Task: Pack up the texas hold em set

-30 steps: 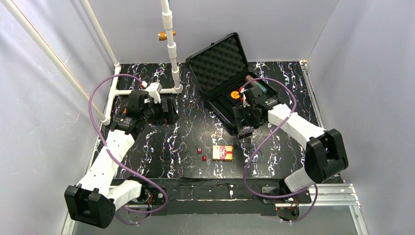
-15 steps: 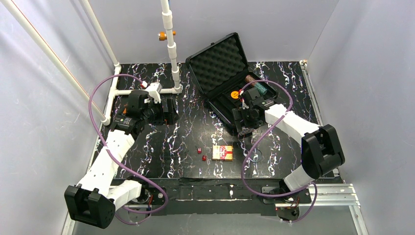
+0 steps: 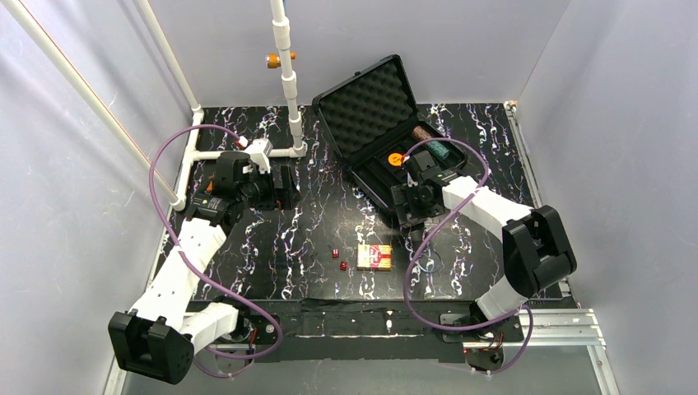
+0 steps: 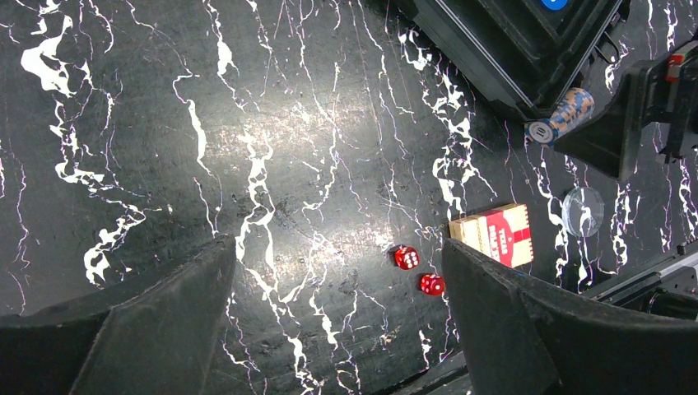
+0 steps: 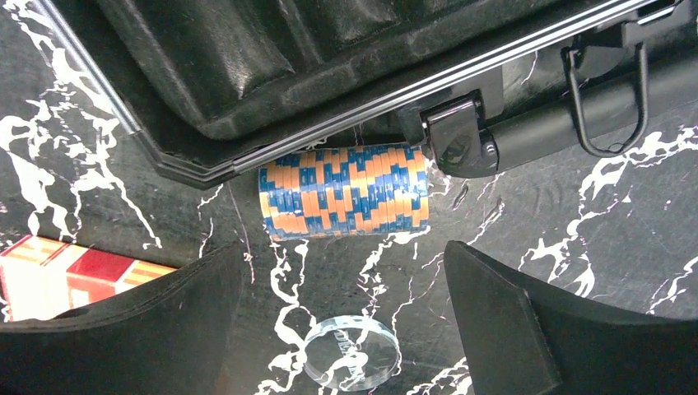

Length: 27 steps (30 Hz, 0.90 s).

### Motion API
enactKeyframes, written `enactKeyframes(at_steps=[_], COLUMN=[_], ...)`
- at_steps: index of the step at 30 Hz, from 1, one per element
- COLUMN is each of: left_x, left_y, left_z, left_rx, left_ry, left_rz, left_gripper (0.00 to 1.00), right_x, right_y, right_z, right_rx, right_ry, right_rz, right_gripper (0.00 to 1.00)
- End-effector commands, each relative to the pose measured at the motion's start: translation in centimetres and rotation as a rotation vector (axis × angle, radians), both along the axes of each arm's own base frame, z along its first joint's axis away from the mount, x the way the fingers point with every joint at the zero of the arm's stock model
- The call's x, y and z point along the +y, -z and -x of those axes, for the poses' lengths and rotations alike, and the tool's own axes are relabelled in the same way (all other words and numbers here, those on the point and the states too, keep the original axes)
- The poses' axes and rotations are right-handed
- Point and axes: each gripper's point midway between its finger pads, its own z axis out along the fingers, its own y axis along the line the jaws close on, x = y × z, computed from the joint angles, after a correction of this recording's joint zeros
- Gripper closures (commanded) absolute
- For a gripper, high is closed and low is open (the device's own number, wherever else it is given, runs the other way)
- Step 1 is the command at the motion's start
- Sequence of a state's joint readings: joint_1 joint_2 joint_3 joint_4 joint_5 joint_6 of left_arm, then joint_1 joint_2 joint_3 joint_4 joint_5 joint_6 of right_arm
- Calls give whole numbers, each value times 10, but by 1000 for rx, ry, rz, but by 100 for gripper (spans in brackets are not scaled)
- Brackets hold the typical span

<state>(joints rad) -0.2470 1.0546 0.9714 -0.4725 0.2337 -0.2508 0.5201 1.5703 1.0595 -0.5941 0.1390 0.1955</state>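
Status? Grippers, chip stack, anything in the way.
Left gripper open, empty. Right gripper open, over the chip stack lying on its side against the case. Clear disc close beside it; card box and dice out on the table.

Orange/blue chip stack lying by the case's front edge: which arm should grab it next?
Right. The right gripper is open just above the chip stack, which lies on its side by the case. The left gripper, also open, sits far off to the left.

Grey walls (image 3: pixel 494 33), black white-veined tabletop (image 3: pixel 272 239)
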Motion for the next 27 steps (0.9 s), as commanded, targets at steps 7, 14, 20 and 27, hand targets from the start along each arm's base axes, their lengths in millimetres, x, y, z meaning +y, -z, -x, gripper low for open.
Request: enactKeyframes(at_steps=[7,14,20,27], left_x=[-4,-4,-5,-4], left_y=[-16,-17,-17,-17], left_z=[3,3,3,3], left_rx=[-37,-38,-38,-36], left_ry=[24,25,26,25], left_rz=[15,17,18,18], left_gripper=[6,6,6,6], right_x=[0,2,1,4], right_y=[22,22,24,27], right_z=[1,-5,-12,-15], right_rx=[8,-22,-49,-55], right_ry=[17,28,37,29], right_rz=[37,36,44,39], right_gripper=[4,5,5,9])
